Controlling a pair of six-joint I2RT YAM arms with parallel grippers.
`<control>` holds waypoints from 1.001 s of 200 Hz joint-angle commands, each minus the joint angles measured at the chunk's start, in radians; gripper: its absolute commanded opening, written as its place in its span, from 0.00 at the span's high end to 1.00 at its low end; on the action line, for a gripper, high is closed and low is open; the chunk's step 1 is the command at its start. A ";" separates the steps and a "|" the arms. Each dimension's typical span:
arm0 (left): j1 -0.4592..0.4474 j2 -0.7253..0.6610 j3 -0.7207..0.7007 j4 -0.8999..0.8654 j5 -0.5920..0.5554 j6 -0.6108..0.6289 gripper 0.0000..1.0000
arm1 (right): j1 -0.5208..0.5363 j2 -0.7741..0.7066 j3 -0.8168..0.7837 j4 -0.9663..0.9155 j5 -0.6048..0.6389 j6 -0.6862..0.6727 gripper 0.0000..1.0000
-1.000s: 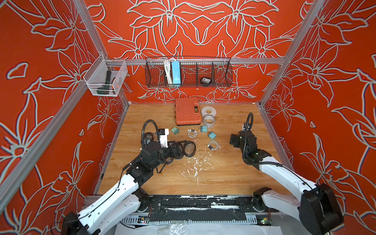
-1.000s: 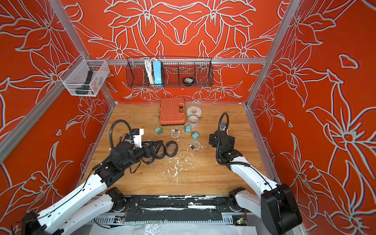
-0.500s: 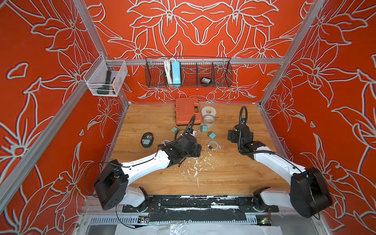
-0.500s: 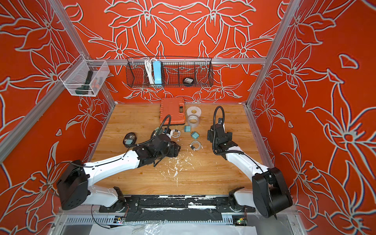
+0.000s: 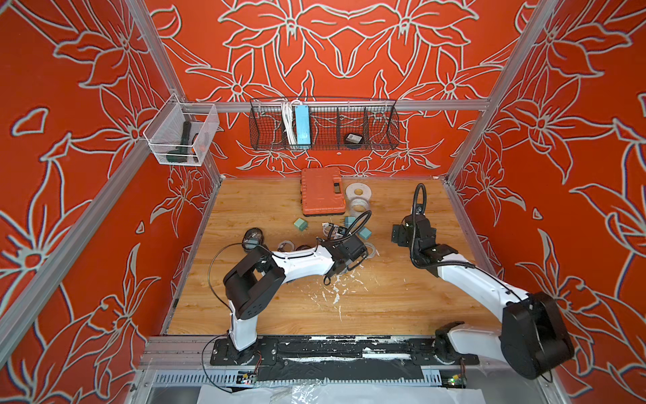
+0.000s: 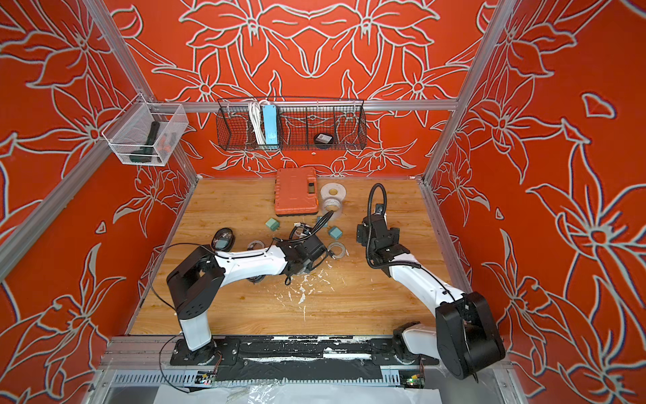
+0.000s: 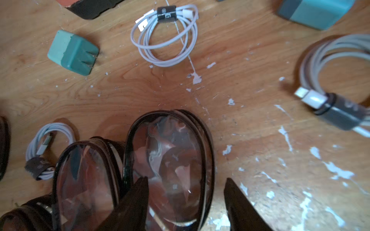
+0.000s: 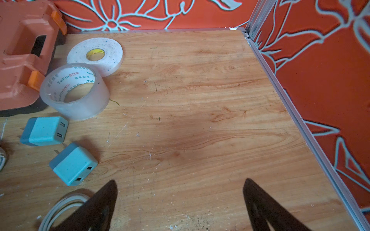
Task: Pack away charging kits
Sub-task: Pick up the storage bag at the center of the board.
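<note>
left arm (image 5: 300, 260) reaches forward, left gripper (image 7: 186, 179) low over a pouch (image 7: 170, 156).

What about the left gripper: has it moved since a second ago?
Yes. Against the orange tool case, the left gripper went to the robot's right: from nearer its left corner to nearer its right.

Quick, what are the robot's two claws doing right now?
Left gripper: open, jaws over a clear pouch, not clamped on it.
Right gripper: open, holding nothing.

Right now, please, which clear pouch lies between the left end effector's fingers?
The pouch bordering the white-flecked wood; its neighbour lies outside the fingers, nearer a coiled cable.
</note>
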 commanded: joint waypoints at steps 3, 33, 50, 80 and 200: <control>-0.002 0.023 0.037 -0.065 -0.067 -0.009 0.47 | -0.004 0.004 0.002 -0.007 -0.008 -0.006 0.02; -0.002 0.068 0.066 -0.084 -0.091 -0.008 0.57 | -0.003 -0.005 -0.004 -0.001 -0.011 -0.006 0.02; -0.002 0.104 0.096 -0.105 -0.106 -0.007 0.61 | -0.004 -0.003 -0.004 0.000 -0.011 -0.007 0.02; -0.002 0.138 0.122 -0.109 -0.115 -0.004 0.67 | -0.004 0.004 0.002 -0.003 -0.016 -0.009 0.02; 0.025 0.152 0.297 -0.352 -0.047 -0.071 1.00 | -0.004 0.003 -0.002 0.002 -0.031 -0.010 0.02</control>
